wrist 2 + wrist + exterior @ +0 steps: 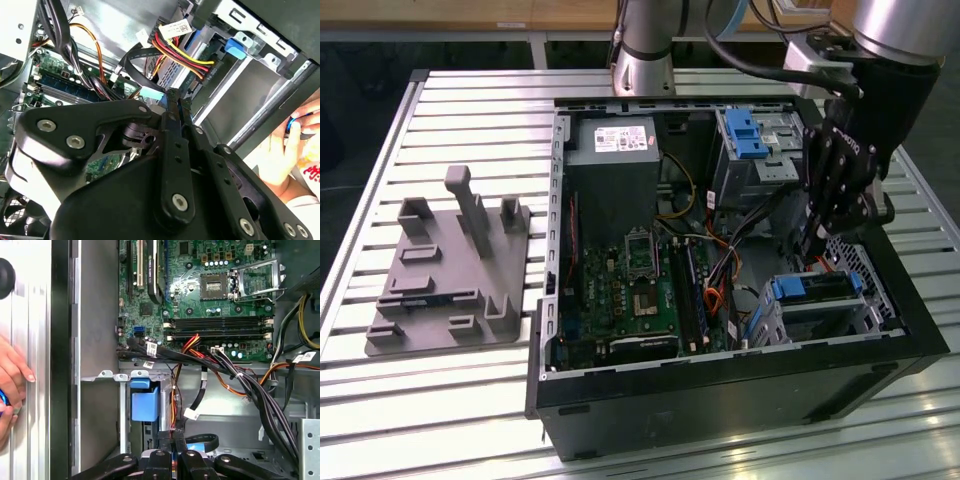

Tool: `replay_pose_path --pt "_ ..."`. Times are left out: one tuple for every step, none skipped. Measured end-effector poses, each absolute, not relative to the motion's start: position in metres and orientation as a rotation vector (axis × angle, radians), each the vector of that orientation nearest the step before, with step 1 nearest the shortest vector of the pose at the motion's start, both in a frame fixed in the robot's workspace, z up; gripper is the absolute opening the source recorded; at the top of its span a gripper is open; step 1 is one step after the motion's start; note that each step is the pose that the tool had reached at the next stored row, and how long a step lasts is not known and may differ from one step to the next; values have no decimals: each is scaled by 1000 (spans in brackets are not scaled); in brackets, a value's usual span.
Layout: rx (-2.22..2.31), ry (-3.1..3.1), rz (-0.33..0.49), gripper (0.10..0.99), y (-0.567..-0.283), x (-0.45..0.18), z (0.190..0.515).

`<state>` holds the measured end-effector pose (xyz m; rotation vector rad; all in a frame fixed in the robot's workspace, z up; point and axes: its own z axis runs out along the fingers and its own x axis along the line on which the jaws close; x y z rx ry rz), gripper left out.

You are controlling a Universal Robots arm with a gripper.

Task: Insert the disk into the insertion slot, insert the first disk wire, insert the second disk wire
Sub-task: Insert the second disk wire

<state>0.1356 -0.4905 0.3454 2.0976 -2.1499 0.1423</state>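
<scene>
The disk (817, 287), black in a bright blue carrier, lies inside the insertion slot (825, 322), a low perforated metal cage at the case's corner on the exterior view's right. Its blue carrier end (145, 401) also appears in the first wrist view. My black gripper (817, 256) hangs just above the disk's inner end, jaws shut. A light-blue connector (151, 94) sticks out beside the fingertips (172, 100). A black flat wire (202, 439) loops away from my gripper (173, 439), so it seems pinched there. A red, yellow and black wire bundle (185, 55) runs toward the disk.
The open computer case (720, 400) holds a green motherboard (640, 290), a power supply (610, 150) and a taller bay with a blue latch (745, 130). Loose cables (260, 395) cross beside the cage. A grey fixture (450, 270) sits on the slatted table. A person's hand (12, 375) rests outside the case wall.
</scene>
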Motion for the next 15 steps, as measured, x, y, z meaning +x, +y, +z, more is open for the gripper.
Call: replay_pose_path --pt "2100 -2152 138 145 -493 136 345" --pt "2102 -2154 134 145 -495 136 345" --pt "2103 -2155 133 145 -497 136 345" --pt "2103 -2155 132 145 -500 136 345" --pt "2103 -2155 132 145 -503 136 345" --pt "2102 -2154 131 145 -506 136 345" --pt "2102 -2153 130 145 -507 136 345" --pt "2101 -2153 128 145 -509 137 345" --pt "2101 -2152 126 145 -510 138 345" --pt "2100 -2151 123 145 -511 140 345" --pt "2100 -2151 121 145 -511 141 345" --pt "2101 -2154 118 145 -511 142 345" --pt "2103 -2158 111 145 -511 142 345" --pt "2109 -2166 97 145 -511 142 345" --pt "2118 -2176 79 145 -511 142 345"
